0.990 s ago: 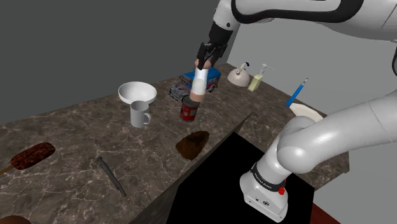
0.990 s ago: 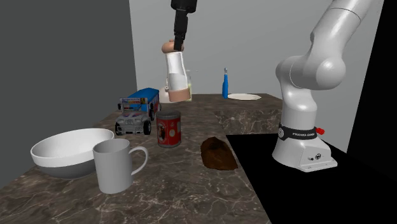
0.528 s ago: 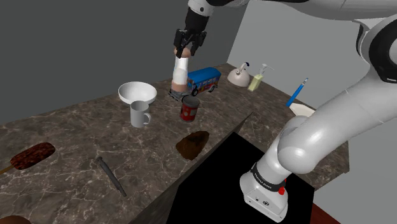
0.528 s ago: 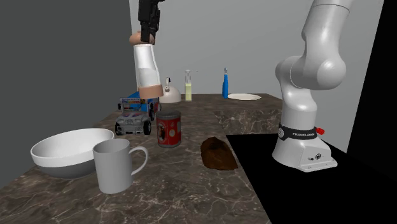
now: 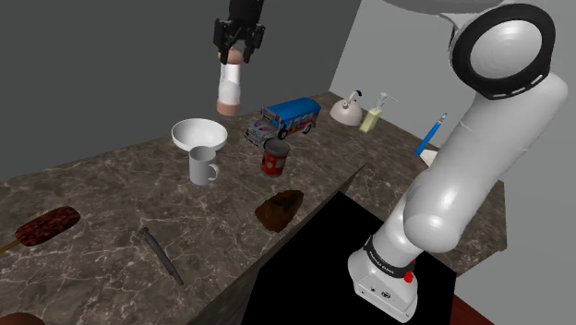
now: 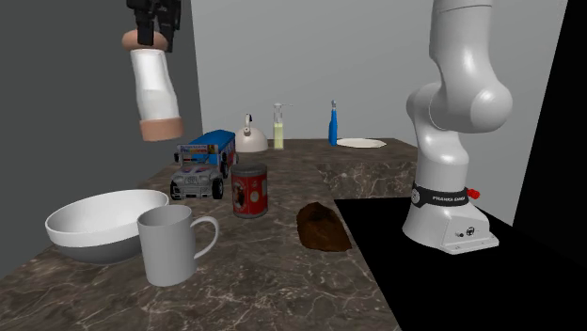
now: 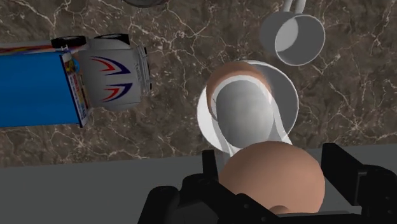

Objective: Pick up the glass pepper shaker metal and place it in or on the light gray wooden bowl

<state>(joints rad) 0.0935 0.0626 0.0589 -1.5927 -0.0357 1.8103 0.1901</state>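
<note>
The pepper shaker (image 5: pixel 229 89) has a white body with tan ends and hangs tilted in the air. My gripper (image 5: pixel 238 52) is shut on its top end. In the second exterior view the shaker (image 6: pixel 154 89) hangs from the gripper (image 6: pixel 153 36) high above the table, over the pale bowl (image 6: pixel 85 240). The bowl (image 5: pixel 197 135) sits on the dark marble top just beyond a grey mug (image 5: pixel 201 166). In the wrist view the shaker (image 7: pixel 245 121) points down from the gripper (image 7: pixel 273 188), with the bowl's rim (image 7: pixel 202 121) ringing its lower end.
A toy bus (image 5: pixel 288 117), a red can (image 5: pixel 274 159) and a brown lump (image 5: pixel 280 210) lie to the shoulder view's right of the bowl. A kettle (image 5: pixel 346 109), soap bottle (image 5: pixel 372 117) and blue bottle (image 5: pixel 431 134) stand at the far end. A knife (image 5: pixel 162 254) lies near the front edge.
The gripper has carried the shaker up and to the shoulder view's left, from above the can and bus to above the bowl. The grip has held throughout.
</note>
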